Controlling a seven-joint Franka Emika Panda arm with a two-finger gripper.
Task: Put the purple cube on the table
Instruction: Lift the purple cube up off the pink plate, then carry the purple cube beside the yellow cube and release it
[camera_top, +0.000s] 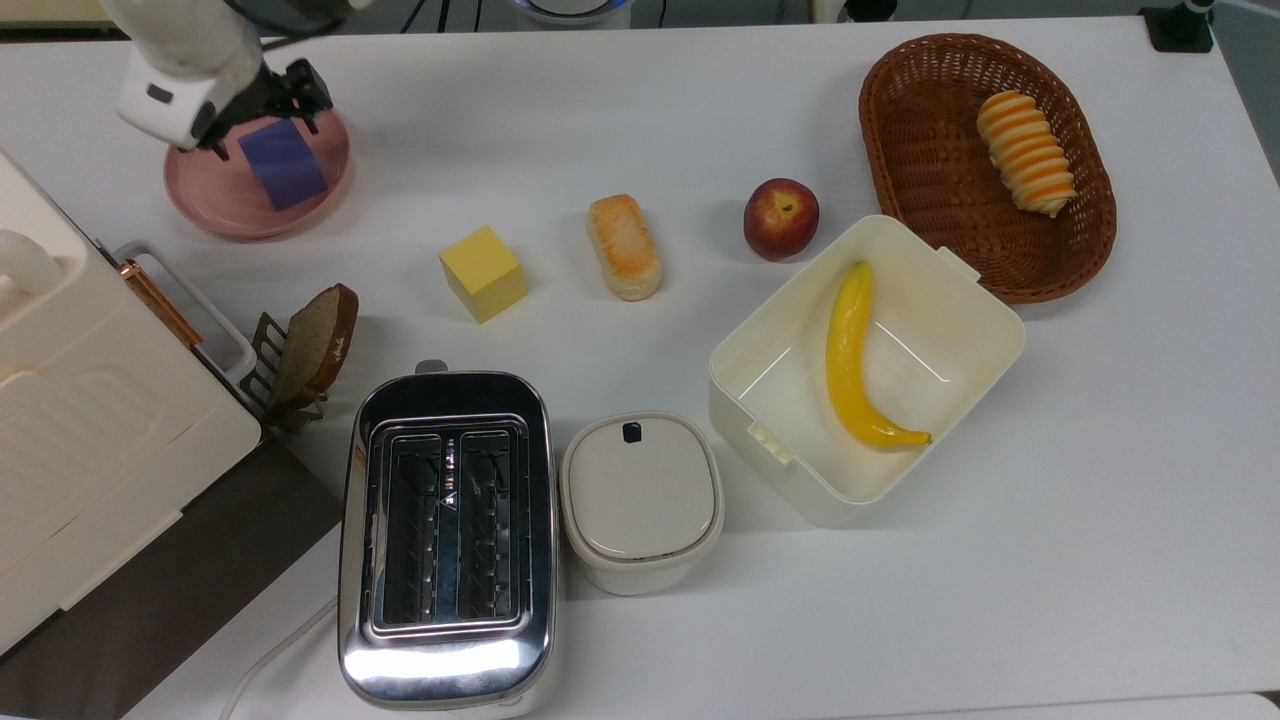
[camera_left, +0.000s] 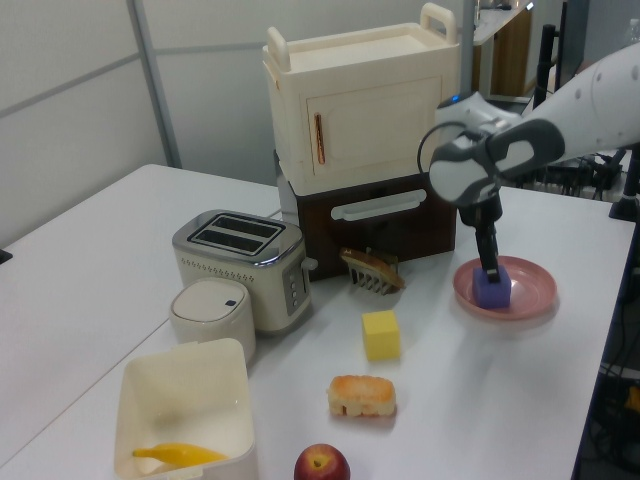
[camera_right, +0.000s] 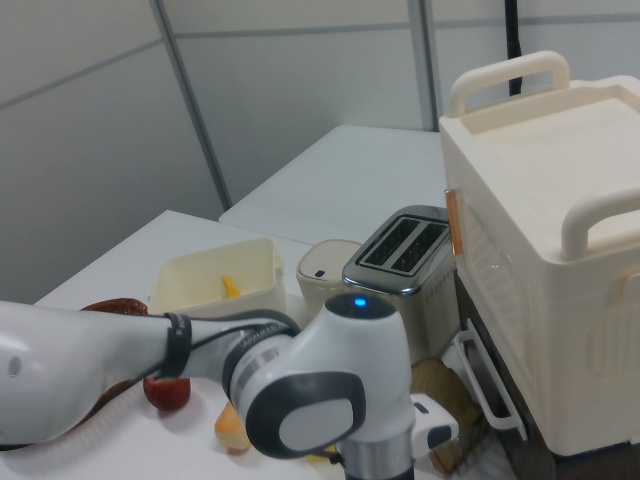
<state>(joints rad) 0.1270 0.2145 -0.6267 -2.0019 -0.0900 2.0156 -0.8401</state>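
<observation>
Presently, at the upper left of the top view, the purple cube (camera_top: 284, 163) is seen resting on the pink plate (camera_top: 215, 205), the pincer (camera_left: 491, 270) lowered onto it with fingers apparently apart around it, so closing, lifting and carrying to the bare surface (camera_top: 640, 110) seem required next

Arm's white housing (camera_top: 190, 75) hid part of gripper (camera_top: 262, 112) from us in top view; we could not judge finger spacing over purple cube (camera_top: 283, 165).

purple cube (camera_top: 284, 163), pink plate (camera_top: 215, 205); yellow cube (camera_top: 483, 272)
</observation>
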